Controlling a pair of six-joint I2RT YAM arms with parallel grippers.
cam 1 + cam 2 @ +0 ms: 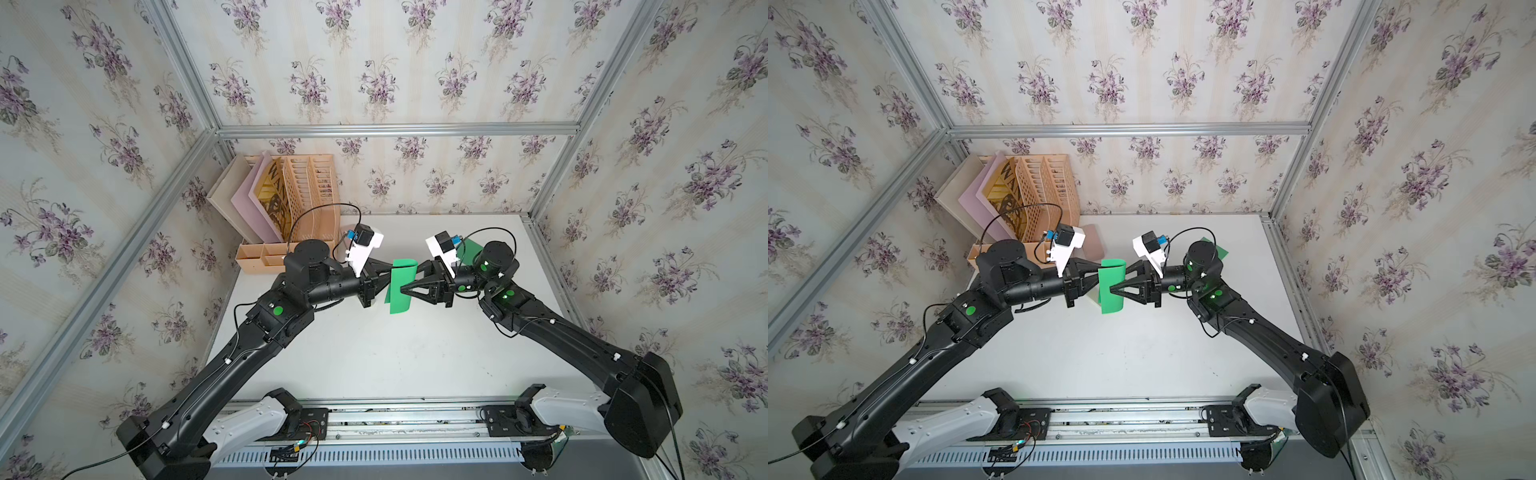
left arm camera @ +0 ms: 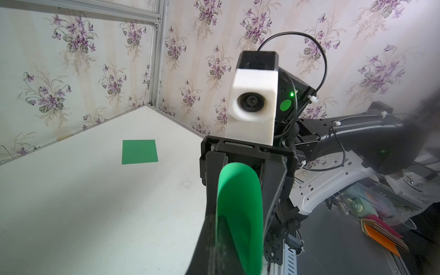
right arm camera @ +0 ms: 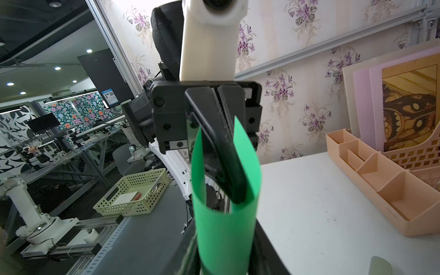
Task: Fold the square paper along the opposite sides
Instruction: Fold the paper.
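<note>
White table (image 1: 374, 357) within a flower-papered enclosure: above its middle the square green paper (image 1: 402, 272) is held aloft, bent into an open loop. One flap is apparently pinched in the clenched left gripper (image 3: 237, 195), and the right gripper (image 1: 410, 277) is set astride the loop, jaws apart, contact not determinable. Fold judged barely begun, with opposite sides not yet matched and no crease pressed. Noted beyond are a second green square (image 2: 139, 152) flat on the table, a desk organiser (image 1: 307, 195) in the rear corner and aluminium framing (image 1: 395, 129).

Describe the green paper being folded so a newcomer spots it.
Find the white table, where both arms meet. The curled green paper hangs between left end effector and right end effector. It is looped and lifted; the other green square lies flat by the right arm.
</note>
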